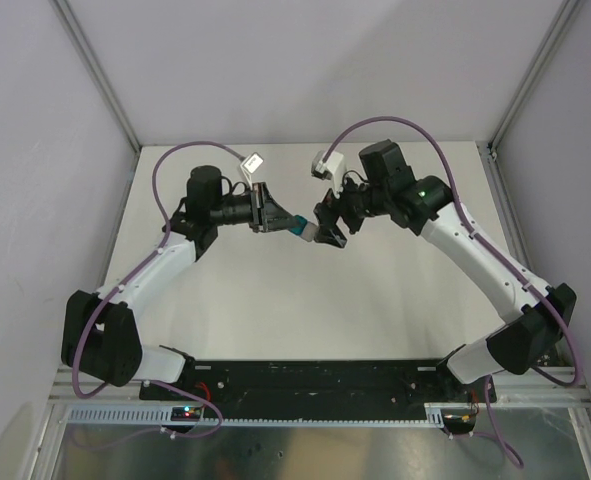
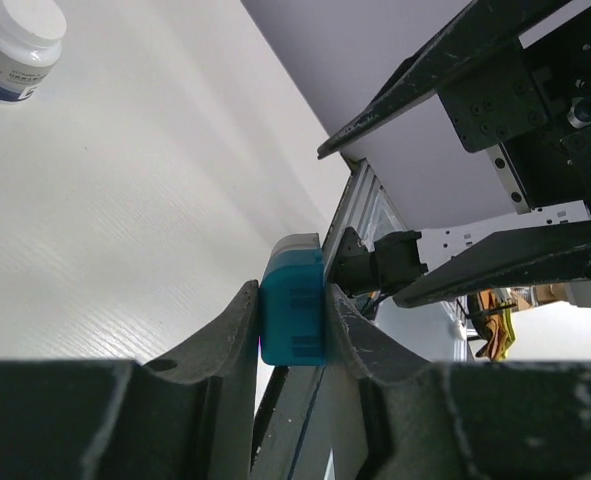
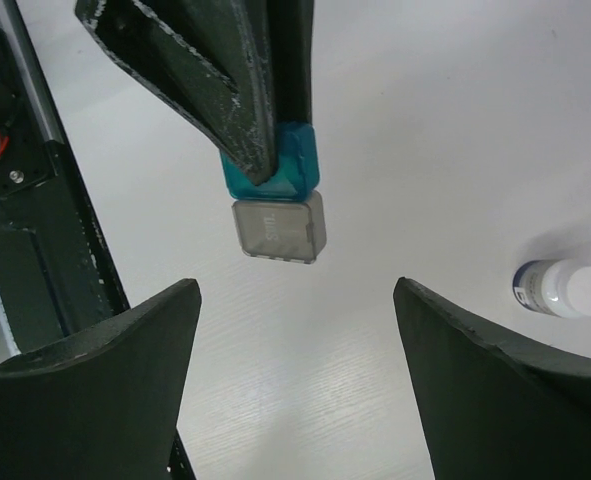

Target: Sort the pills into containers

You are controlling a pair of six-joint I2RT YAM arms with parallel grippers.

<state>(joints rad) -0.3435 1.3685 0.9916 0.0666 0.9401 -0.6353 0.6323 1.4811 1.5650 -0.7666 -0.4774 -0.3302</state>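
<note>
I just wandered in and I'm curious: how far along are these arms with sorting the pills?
Early on. Done: the left gripper holds the joined containers off the table, shut on the teal compartment. In hand: the open right gripper faces the grey compartment, apart from it. Left: no pill is visible anywhere, and the white bottle sits capped on the table, so sorting itself has not started.

Right gripper (image 3: 295, 288), wide apart, near teal-grey containers (image 3: 279, 203)
</note>
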